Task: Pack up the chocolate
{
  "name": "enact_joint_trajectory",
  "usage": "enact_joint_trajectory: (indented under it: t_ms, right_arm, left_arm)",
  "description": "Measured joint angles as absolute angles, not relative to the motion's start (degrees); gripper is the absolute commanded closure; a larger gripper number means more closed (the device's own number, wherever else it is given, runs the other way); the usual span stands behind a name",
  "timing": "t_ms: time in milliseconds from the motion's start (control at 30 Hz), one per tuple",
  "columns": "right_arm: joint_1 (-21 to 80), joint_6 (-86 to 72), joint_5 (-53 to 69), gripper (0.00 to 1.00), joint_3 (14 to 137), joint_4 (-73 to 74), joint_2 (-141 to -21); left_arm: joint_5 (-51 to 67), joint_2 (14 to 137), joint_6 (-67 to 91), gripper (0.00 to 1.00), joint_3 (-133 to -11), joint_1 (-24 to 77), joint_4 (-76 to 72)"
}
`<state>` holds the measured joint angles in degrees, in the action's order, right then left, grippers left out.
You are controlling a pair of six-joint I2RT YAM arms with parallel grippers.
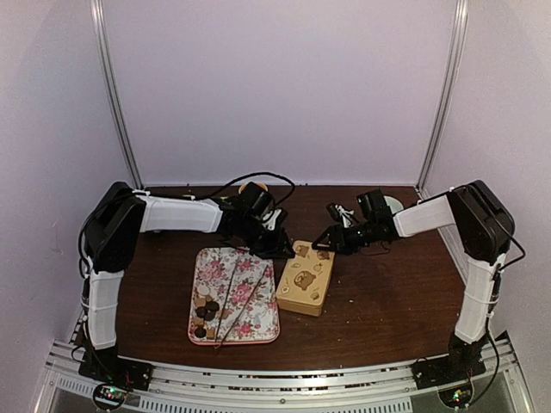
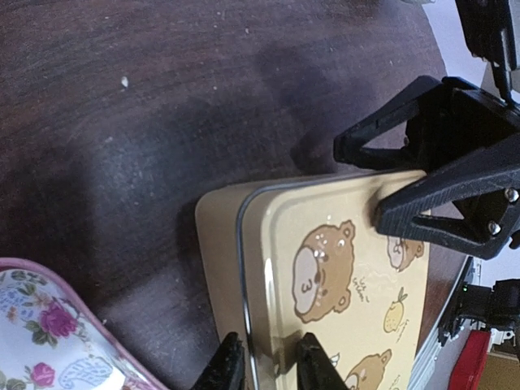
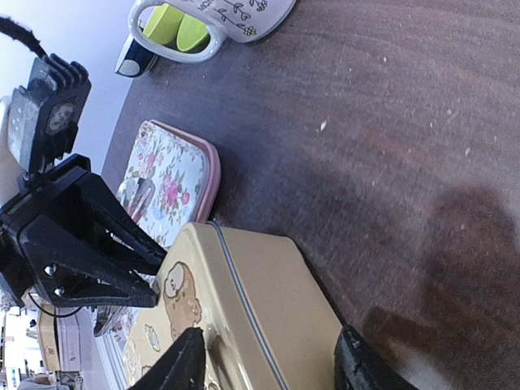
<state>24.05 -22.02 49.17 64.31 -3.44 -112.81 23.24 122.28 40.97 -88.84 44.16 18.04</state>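
Observation:
The chocolate (image 1: 205, 315), dark round and pale tan pieces, lies at the near left of a floral tray (image 1: 258, 320). Long thin metal tongs (image 1: 234, 292) lie across that tray. A tan bear-print tin (image 1: 303, 280) sits right of the tray with its lid on. My left gripper (image 1: 281, 247) is at the tin's far left corner; in the left wrist view its fingers (image 2: 230, 367) pinch the lid's rim (image 2: 244, 268). My right gripper (image 1: 326, 243) is open, straddling the tin's far right end (image 3: 268, 301), one finger on the lid (image 3: 183, 366), the other beyond the wall.
A mug (image 3: 213, 23) holding green items stands on the table behind the left arm. A tray corner (image 2: 49, 325) lies just left of the tin. Bare dark wood (image 1: 387, 292) lies right of the tin. White walls enclose the table.

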Motion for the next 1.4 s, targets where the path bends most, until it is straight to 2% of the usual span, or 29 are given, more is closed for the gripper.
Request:
enact_joint_trajectory:
  t_ms: [200, 367, 867, 1200, 1400]
  right_arm:
    - [24.1, -24.0, 48.8, 0.51, 56.9, -6.3, -108.0]
    - [24.1, -25.4, 48.2, 0.54, 54.2, -8.5, -106.7]
    - [24.0, -28.8, 48.8, 0.70, 48.2, -19.8, -105.8]
    - [22.8, -29.0, 51.7, 0.72, 48.0, -22.5, -107.7]
    - [22.1, -30.5, 52.9, 0.63, 47.9, -23.9, -109.4]
  left_arm:
    - [23.5, 122.3, 40.1, 0.75, -88.8, 45.8, 18.1]
    - [23.5, 122.3, 39.9, 0.75, -88.8, 46.7, 18.1]
    - [22.6, 122.5, 39.4, 0.75, -89.3, 47.9, 18.4]
    - [22.3, 124.0, 39.5, 0.75, -91.7, 47.9, 19.8]
    - [21.9, 124.6, 39.5, 0.75, -92.2, 47.9, 19.8]
